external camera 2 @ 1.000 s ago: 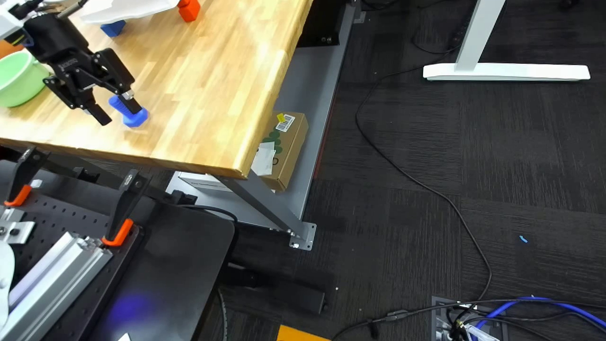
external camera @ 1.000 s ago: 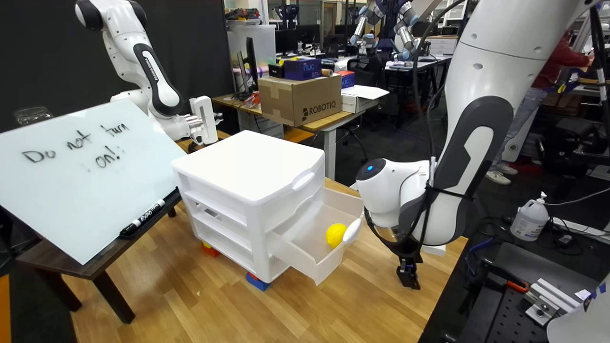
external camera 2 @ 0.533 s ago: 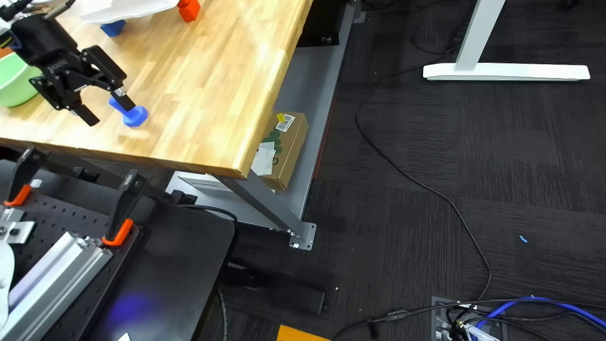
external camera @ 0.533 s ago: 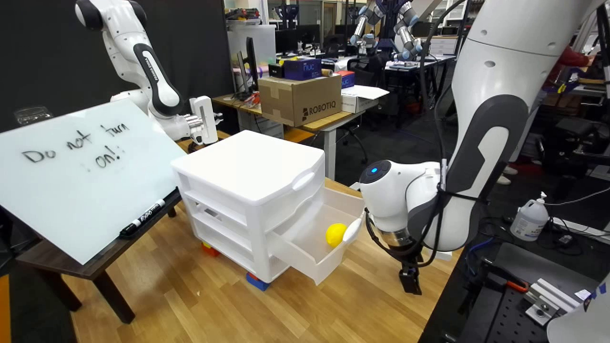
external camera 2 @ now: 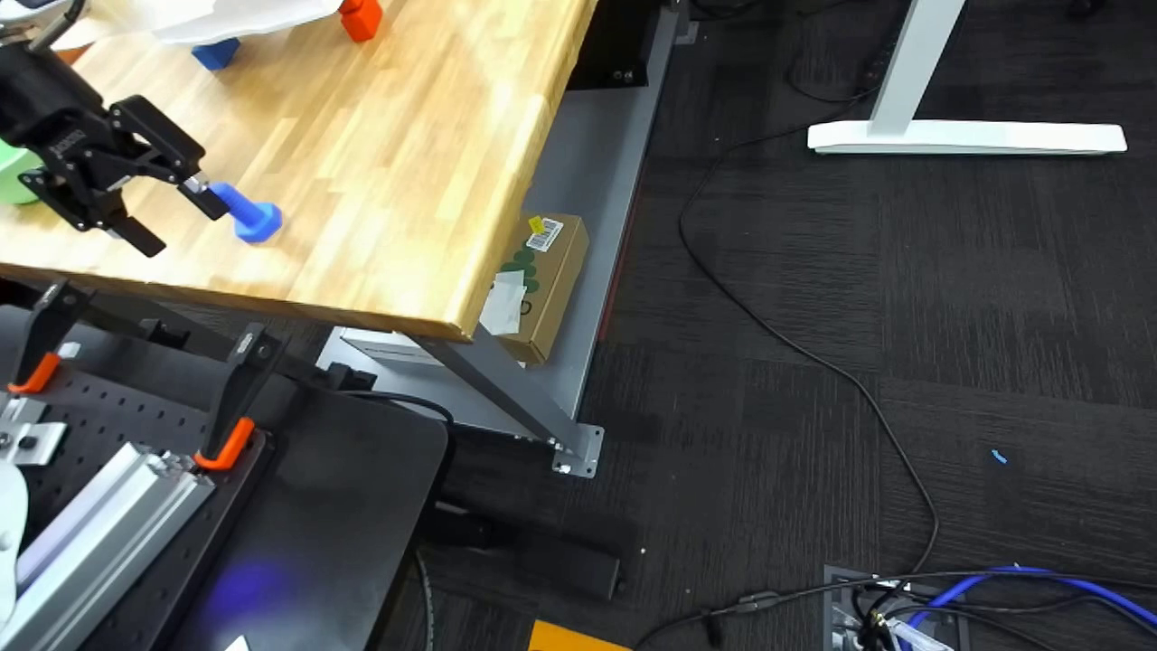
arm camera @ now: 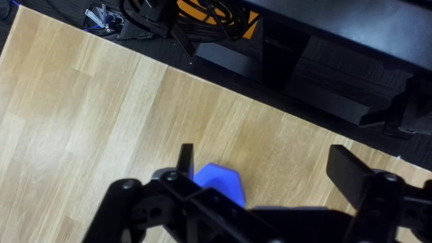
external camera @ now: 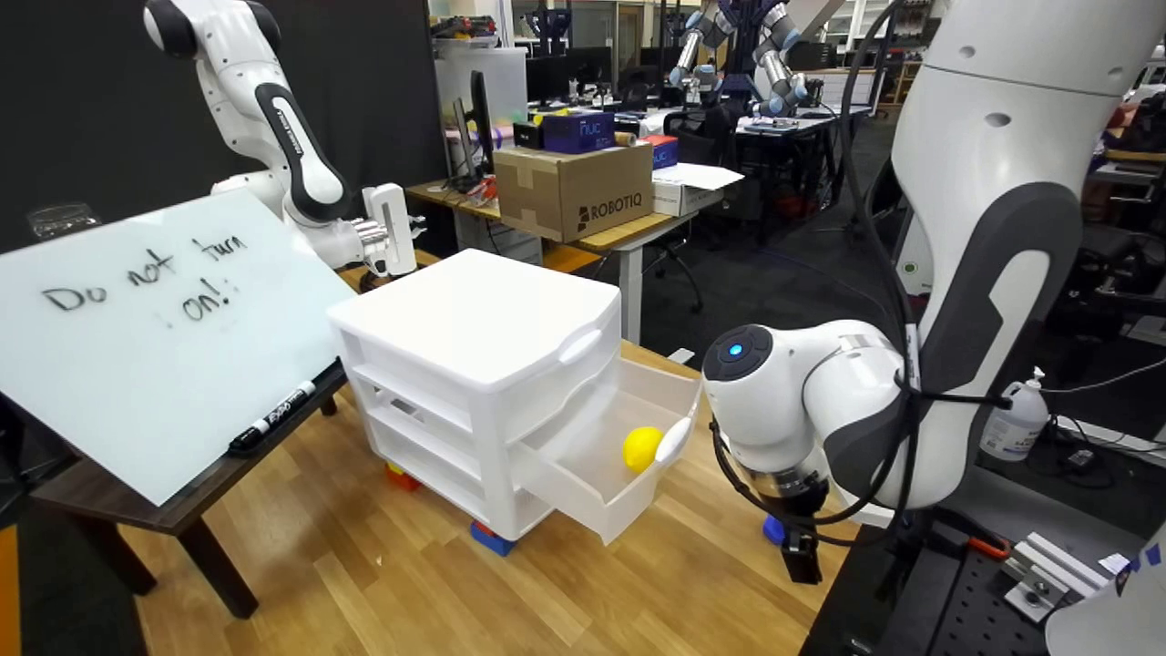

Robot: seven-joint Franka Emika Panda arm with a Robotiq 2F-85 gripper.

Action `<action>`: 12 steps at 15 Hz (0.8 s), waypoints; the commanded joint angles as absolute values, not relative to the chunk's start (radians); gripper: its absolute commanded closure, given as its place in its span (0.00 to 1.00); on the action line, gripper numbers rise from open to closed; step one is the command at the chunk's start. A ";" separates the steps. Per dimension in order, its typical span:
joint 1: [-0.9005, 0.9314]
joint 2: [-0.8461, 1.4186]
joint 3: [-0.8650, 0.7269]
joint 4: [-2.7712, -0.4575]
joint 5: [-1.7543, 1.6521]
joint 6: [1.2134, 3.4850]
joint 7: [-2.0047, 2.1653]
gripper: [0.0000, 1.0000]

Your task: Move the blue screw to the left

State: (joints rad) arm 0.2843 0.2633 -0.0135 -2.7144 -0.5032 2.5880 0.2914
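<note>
1. Blue screw [external camera 2: 249, 217]: on the wooden surface [external camera 2: 389, 163], not far from its edge. Stands head-down, shaft pointing up, by the look of it.
2. Gripper [external camera 2: 183, 228]: fingers [arm camera: 346, 175] spread wide, nothing held. In an exterior view it hangs just beside the screw; in the wrist view one finger and its linkage cover part of the hexagonal head. Whether anything touches, I cannot tell.
3. Done so far: little I can vouch for. No grasp to be seen. The task names no end spot, nor whose left is meant, and nothing I can see marks a goal, so I can't call the move finished.
4. Still to do, my reading: bring the fingers astride the shaft, draw them together, carry or slide the screw leftward, let go, back away. If it already stands where wanted, only the backing away remains.
5. Yellow ball [external camera: 643, 450] sits in the pulled-out drawer [external camera: 629, 508], well apart; seemingly no part of this job.
</note>
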 commanded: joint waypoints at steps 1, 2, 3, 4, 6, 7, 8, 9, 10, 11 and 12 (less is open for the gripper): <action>0.294 0.237 -0.015 -2.755 -0.566 2.624 0.346 0.00; 0.296 0.239 -0.014 -2.761 -0.578 2.627 0.355 0.00; 0.298 0.242 -0.013 -2.767 -0.592 2.630 0.363 0.00; 0.301 0.242 -0.012 -2.773 -0.605 2.633 0.370 0.00; 0.301 0.242 -0.008 -2.788 -0.628 2.640 0.375 0.00; 0.300 0.242 -0.006 -2.795 -0.637 2.645 0.375 0.00; 0.299 0.257 -0.004 -2.785 -0.644 2.648 0.373 0.00; 0.297 0.272 -0.001 -2.774 -0.647 2.651 0.361 0.00; 0.296 0.275 0.000 -2.774 -0.651 2.656 0.358 0.00; 0.296 0.279 -0.001 -2.773 -0.655 2.662 0.356 0.00; 0.295 0.281 -0.001 -2.773 -0.660 2.668 0.352 0.00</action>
